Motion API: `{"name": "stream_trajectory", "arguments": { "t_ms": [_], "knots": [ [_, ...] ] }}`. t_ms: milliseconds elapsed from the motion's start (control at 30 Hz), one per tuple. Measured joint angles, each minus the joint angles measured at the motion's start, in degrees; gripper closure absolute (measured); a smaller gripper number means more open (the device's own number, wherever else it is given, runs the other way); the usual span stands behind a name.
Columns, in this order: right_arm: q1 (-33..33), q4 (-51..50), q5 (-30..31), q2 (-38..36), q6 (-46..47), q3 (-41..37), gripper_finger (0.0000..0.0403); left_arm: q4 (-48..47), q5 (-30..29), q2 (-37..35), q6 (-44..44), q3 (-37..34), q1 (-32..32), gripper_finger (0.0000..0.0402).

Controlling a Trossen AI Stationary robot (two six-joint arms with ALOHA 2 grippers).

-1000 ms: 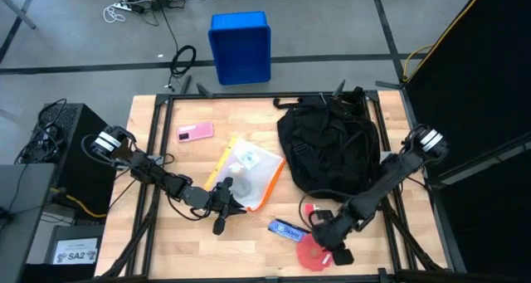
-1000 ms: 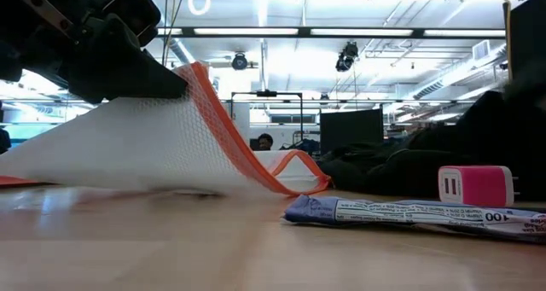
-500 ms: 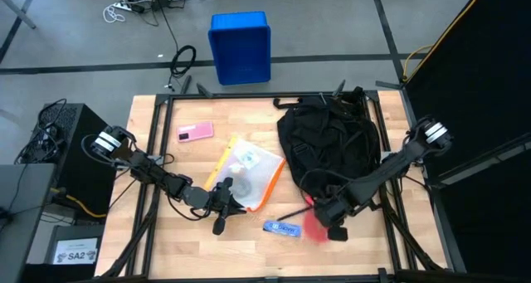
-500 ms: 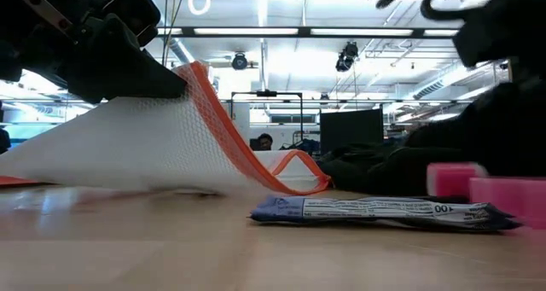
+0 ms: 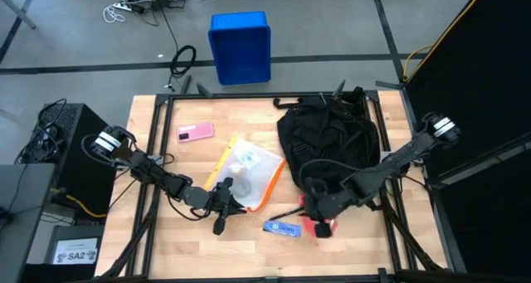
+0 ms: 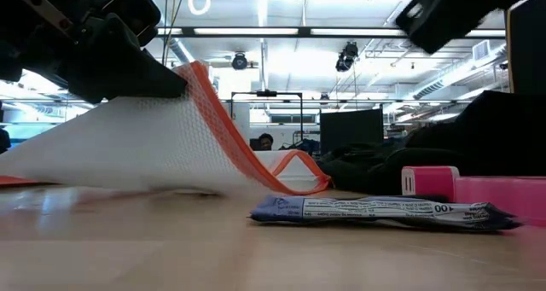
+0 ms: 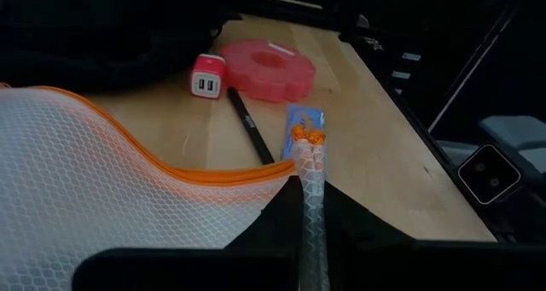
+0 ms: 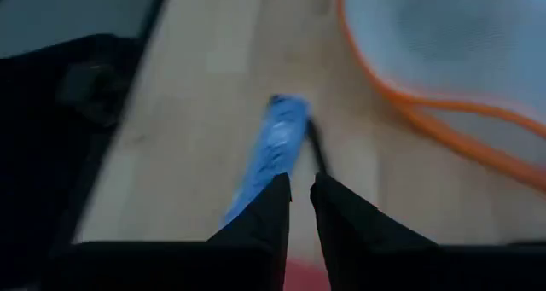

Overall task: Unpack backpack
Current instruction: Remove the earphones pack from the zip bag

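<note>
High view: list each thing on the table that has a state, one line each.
backpack: slumped on the table, nothing gripping it
mesh pouch: corner pinched and lifted
left tool: shut on mesh pouch
right tool: nearly shut, empty
blue packet: lying flat

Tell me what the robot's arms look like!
Both arms, the left arm and the right arm, are thin, dark and jointed, with a white-and-black ring near each shoulder. Each end effector has two black pointed fingers.
</note>
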Motion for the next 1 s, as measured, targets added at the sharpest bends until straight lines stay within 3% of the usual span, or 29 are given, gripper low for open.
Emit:
{"name": "stream_trajectory", "arguments": {
  "t_ms": [100, 300, 533, 1000],
  "knots": [
    [-4.2, 5.4, 0.5, 5.7, -1.5, 0.0, 0.0376, 0.0, 0.0, 0.0, 0.0, 0.0, 0.0, 0.0402],
    [-12.9, 4.5, 0.6, 14.2, -5.6, 2.9, 0.0399, 0.0, 0.0, 0.0, 0.0, 0.0, 0.0, 0.0402],
    [-20.4, 5.9, 0.5, 22.1, -7.8, 7.1, 0.0399, 0.0, 0.0, 0.0, 0.2, 0.0, 0.0, 0.0402],
    [-23.3, 24.6, -10.5, 25.8, -13.5, 9.9, 0.0394, -0.1, 0.0, 0.0, 0.4, 0.0, 0.0, 0.0401]
  ]
}}
